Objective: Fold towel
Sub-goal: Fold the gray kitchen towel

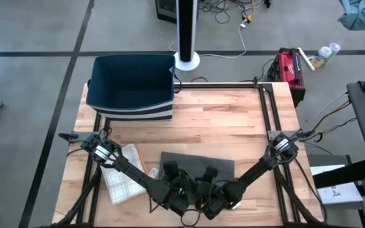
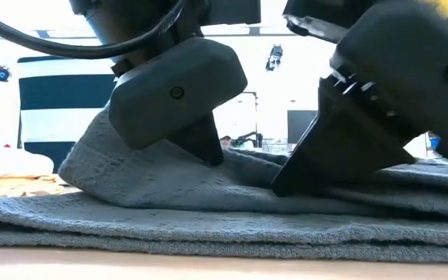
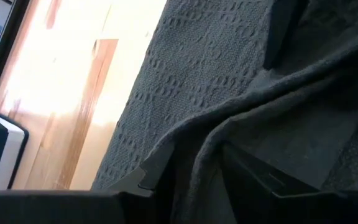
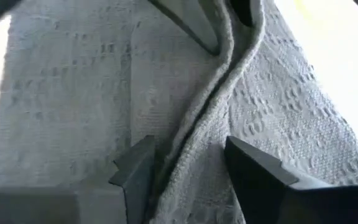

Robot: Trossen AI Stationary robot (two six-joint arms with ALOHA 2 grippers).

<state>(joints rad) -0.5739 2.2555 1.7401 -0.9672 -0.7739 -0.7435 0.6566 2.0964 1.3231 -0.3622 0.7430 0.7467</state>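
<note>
grey terry cloth bunched under two grippers

grey towel [image 1: 198, 163] lies on the near half of the wooden table [image 1: 220, 120], flat across its far part, with its near edge gathered up where both arms meet. in the low view the cloth rises in a soft hump at the left arm's side and sits in stacked layers along the table edge.

the left gripper [image 3: 185, 168] is raised a little above the table, behind the towel's near edge. in the left wrist view a raised fold of the cloth runs between its two dark fingers [image 3: 151, 174], which stand on either side of it; the fingers are parted around the ridge, and whether they press it firmly i cannot tell.

the right gripper [image 4: 182, 165] is just beside it, on the near edge. in the right wrist view a rolled ridge of towel passes between its fingers [image 4: 135, 165], which straddle it with a little room on both sides, so the fold looks framed but not clearly pinched.

a dark blue bin [image 1: 132, 85] with a striped base stands at the far left corner of the table. a pale checked cloth [image 1: 122, 174] lies folded near the left edge, apart from the towel, partly under the left arm.
</note>
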